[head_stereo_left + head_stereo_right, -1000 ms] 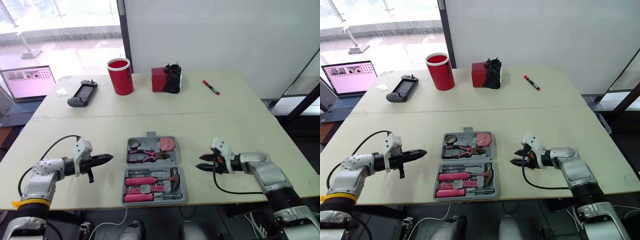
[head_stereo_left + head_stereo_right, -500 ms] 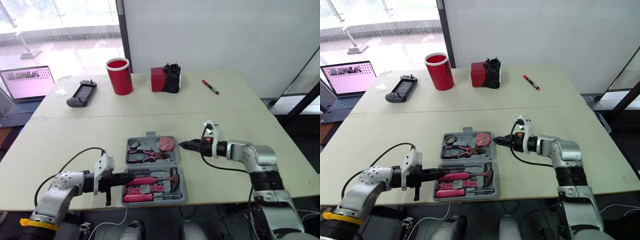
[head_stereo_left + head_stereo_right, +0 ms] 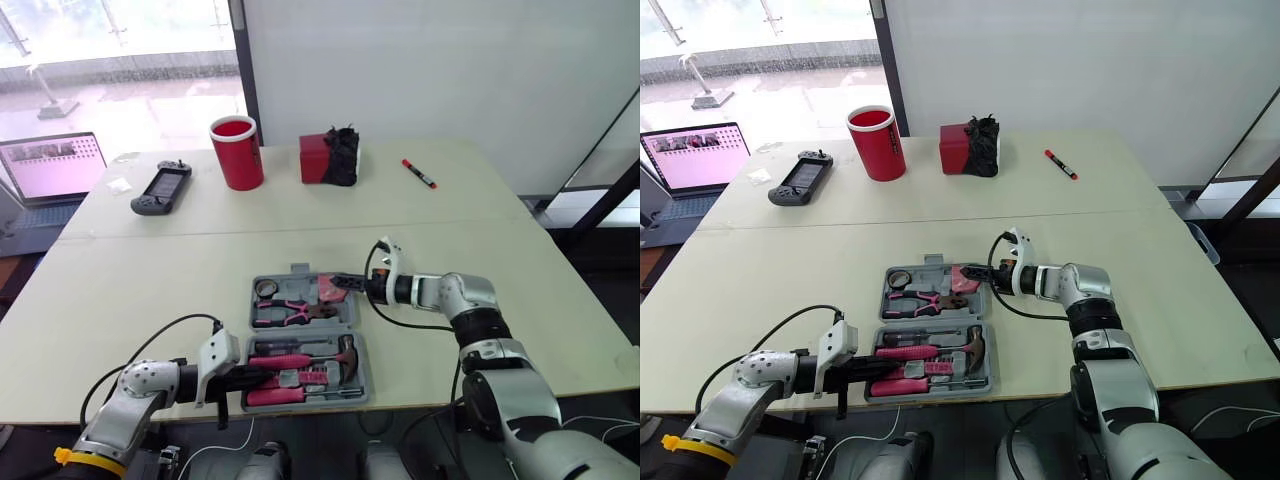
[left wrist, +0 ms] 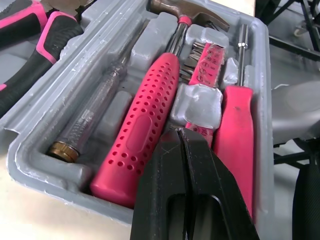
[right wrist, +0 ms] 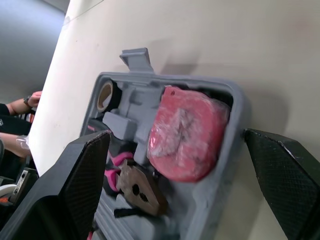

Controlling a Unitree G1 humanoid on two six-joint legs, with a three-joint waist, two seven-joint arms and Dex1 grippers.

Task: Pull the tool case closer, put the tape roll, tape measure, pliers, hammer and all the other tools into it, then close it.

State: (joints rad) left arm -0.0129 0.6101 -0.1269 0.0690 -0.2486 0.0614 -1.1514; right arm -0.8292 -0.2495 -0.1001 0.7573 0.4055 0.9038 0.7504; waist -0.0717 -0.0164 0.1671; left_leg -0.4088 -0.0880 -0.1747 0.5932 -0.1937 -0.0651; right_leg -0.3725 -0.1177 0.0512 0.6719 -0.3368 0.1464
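The grey tool case point(image 3: 303, 270) lies open near the table's front edge. Its far half holds the tape roll point(image 3: 267, 288), the pink pliers point(image 3: 290, 311) and the red tape measure point(image 5: 187, 132). The near half holds the pink-handled hammer point(image 4: 145, 130), a pink screwdriver point(image 4: 240, 135) and small bits. My left gripper point(image 4: 181, 135) is shut, its tips over the near half's left end beside the hammer handle. At the far half's right edge my right gripper point(image 3: 335, 283) is open, one finger point(image 5: 75, 185) on each side of the tape measure corner, holding nothing.
At the back of the table stand a red cup point(image 3: 236, 152) and a red box with a black object point(image 3: 330, 158). A red marker point(image 3: 421, 174) lies back right, a game controller point(image 3: 160, 187) back left. A laptop point(image 3: 55, 165) sits beyond the table's left side.
Both arms have swung inward to the case. The left gripper went from the table's left to the case's near-left corner. The right gripper went from the right to the tape measure corner.
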